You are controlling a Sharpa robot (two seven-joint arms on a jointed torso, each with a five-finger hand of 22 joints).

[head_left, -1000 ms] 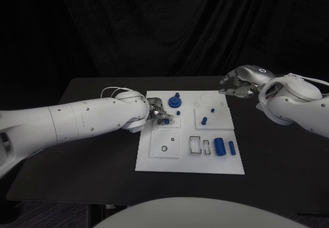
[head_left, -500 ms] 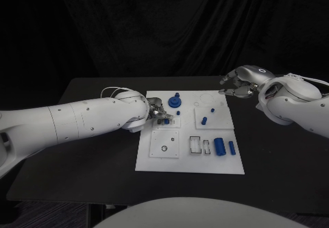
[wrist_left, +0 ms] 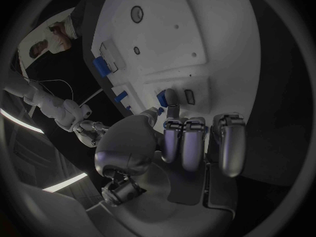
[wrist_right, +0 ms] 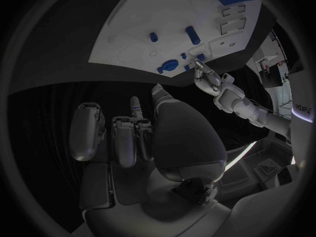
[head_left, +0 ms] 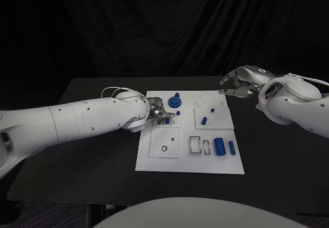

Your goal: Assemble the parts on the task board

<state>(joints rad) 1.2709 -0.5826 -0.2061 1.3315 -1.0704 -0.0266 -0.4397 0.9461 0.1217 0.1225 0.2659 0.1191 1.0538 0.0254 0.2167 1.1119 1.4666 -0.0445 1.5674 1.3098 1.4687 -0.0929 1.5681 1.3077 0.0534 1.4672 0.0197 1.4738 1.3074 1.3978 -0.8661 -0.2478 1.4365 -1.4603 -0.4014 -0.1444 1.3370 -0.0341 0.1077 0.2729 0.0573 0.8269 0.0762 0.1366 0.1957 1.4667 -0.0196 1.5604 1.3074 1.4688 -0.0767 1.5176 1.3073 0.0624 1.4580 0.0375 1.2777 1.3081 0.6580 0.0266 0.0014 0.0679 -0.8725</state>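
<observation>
One white task board [head_left: 188, 164] on black table [head_left: 96, 161]; several blue parts, exact count unclear. Left robot hand [head_left: 158, 113] pinches a small part [head_left: 167, 121]; right robot hand [head_left: 237, 85] loosely curled, holding nothing.

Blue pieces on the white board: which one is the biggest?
The thick blue cylinder lying near the board's front right, beside the slimmer blue rod. It is plainly longer and fatter than the small pegs farther back.

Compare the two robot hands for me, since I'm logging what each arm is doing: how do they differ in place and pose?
The left robot hand is down at the task board's left edge, fingertips among small blue parts; the right robot hand hangs off the board, over the black table by its far right corner. The left one touches a part; the right one's fingers are curled on nothing. Both are silver, on white arms.
</observation>
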